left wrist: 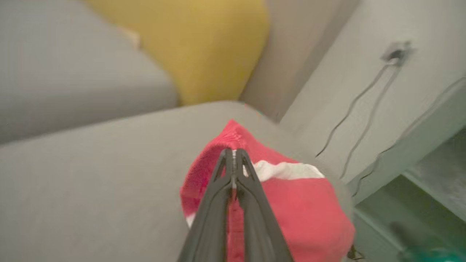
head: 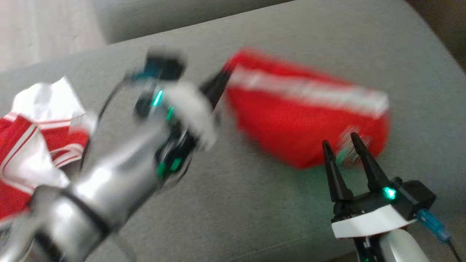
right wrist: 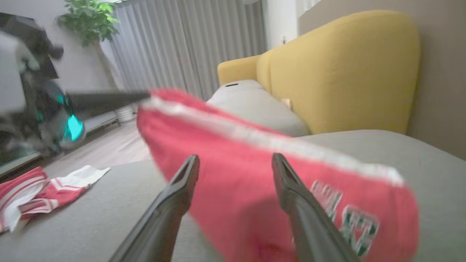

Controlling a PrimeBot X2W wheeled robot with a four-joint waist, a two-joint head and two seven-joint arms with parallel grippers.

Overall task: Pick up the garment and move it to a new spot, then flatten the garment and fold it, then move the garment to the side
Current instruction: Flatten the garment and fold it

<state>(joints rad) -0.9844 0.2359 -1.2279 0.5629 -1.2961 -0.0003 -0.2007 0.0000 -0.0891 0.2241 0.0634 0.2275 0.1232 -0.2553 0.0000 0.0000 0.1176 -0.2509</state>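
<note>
The garment (head: 302,120) is red with a white stripe and lettering, blurred with motion, over the grey sofa seat. My left gripper (head: 222,82) is shut on its upper left corner and holds that corner up; the left wrist view shows the closed fingers (left wrist: 233,160) pinching the red garment (left wrist: 291,203) near the white band. Near the garment's lower right edge, my right gripper (head: 342,143) stands open with nothing between its fingers. Seen from the right wrist, the garment (right wrist: 236,174) hangs stretched just beyond the spread right gripper (right wrist: 235,163), and the left gripper (right wrist: 142,97) grips its top corner.
A second red and white garment (head: 32,142) lies crumpled at the sofa's left end (right wrist: 40,193). A yellow cushion (right wrist: 342,69) and a grey cushion (right wrist: 255,105) stand at the back. The wall with cables (left wrist: 364,105) borders the sofa's far side.
</note>
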